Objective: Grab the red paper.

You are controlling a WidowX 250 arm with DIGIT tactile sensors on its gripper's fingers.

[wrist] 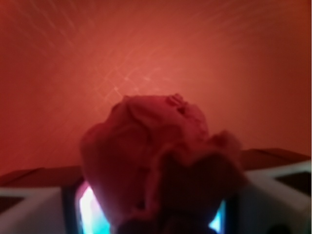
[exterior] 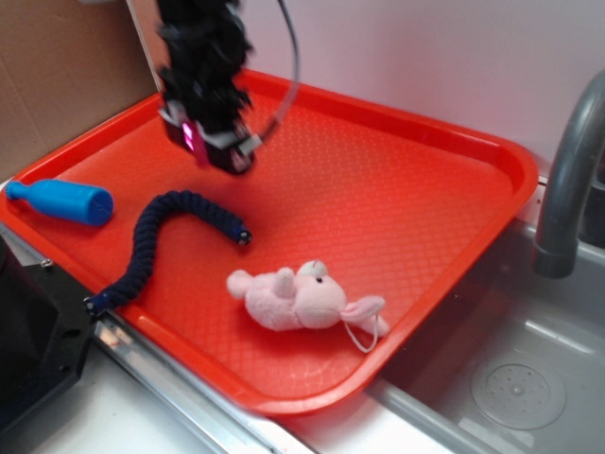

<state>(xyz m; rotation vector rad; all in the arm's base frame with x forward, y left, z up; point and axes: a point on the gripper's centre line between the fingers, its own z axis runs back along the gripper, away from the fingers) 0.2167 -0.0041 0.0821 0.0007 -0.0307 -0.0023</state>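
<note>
Jaws (wrist: 156,214) grip the red paper (wrist: 156,161), a crumpled crimson wad with creased folds, above the orange-red tray (wrist: 146,53).

The crumpled crimson wad of red paper (wrist: 156,156) is darker than the large orange-red plastic tray (exterior: 378,180), whose surface carries a fine diamond-grid texture. On the tray lie a bright blue plastic bowling pin (exterior: 61,200), a navy braided fabric snake (exterior: 161,236) and a pale pink plush toy (exterior: 302,298).
</note>
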